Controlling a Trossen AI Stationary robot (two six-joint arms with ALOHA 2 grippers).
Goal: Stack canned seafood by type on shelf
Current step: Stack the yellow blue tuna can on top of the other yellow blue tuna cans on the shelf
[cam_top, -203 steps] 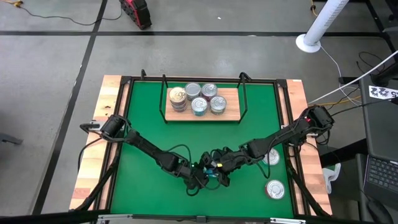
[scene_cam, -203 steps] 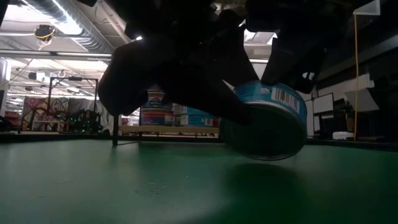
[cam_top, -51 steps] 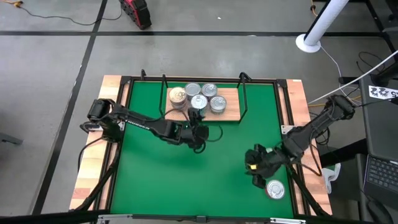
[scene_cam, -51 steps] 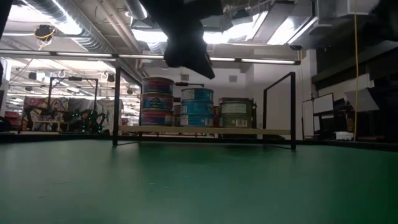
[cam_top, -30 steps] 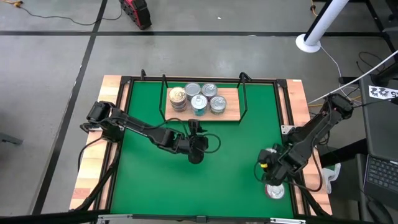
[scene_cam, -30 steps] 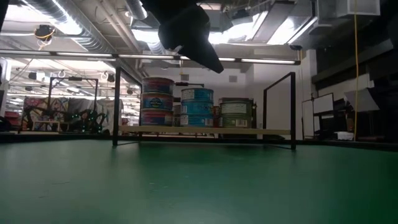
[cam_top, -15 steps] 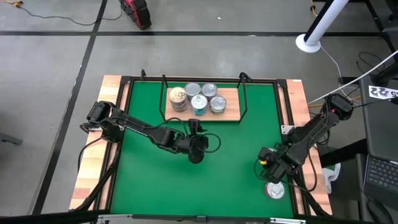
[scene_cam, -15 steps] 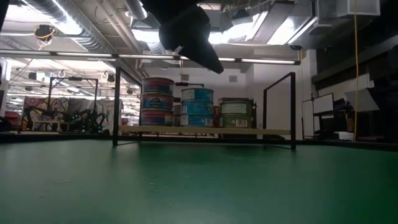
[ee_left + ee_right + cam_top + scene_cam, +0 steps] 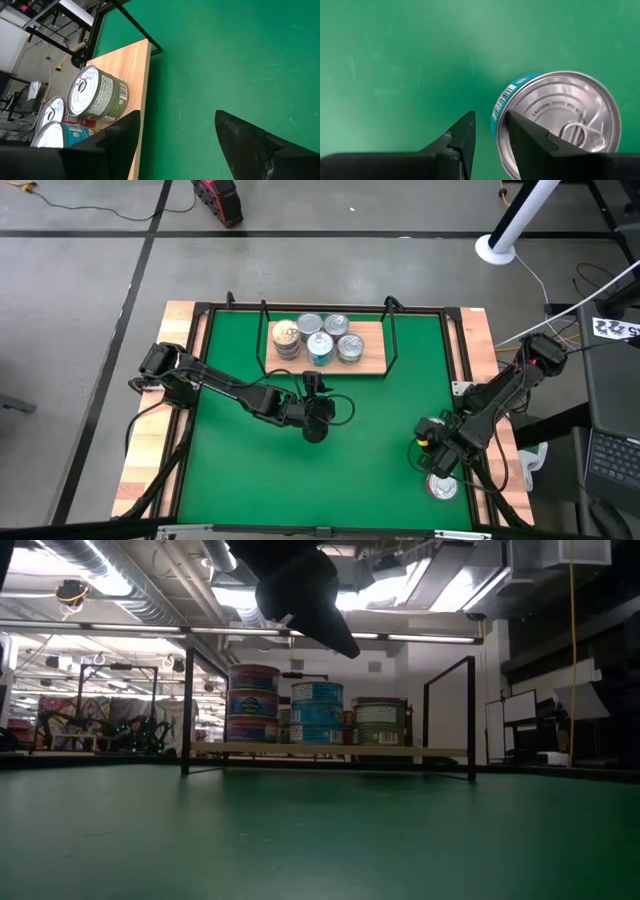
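Note:
On the light-wood shelf [image 9: 372, 362] at the far middle stand several tins [image 9: 320, 340]. The low view shows a stack of three [image 9: 253, 703], a teal stack of two [image 9: 317, 712] and a green-labelled tin [image 9: 379, 723]. My left gripper [image 9: 322, 392] hovers open over the mat just near of the shelf [image 9: 136, 85], pointing at it. Just beyond another tin, a teal tin with a silver lid [image 9: 442, 486] lies on the mat at the near right. My right gripper [image 9: 490, 116] points down over this tin's [image 9: 560, 120] rim, its fingers a narrow gap apart. My right gripper comes at the teal tin from above, one finger [image 9: 525, 135] over the lid's edge, the other outside the barcoded wall [image 9: 499, 106]. Whether either finger touches the tin, I cannot tell.
The green mat [image 9: 380, 430] lies inside a black frame on the wooden table [image 9: 145, 450], with bare mat between the two arms. Thin black wire uprights [image 9: 187, 710] stand at the shelf's ends. A white pillar base [image 9: 497, 248] and a laptop [image 9: 612, 460] are off the table.
My right gripper has sunk a little toward the teal tin at the near right, still pointing down, its finger gap wider.

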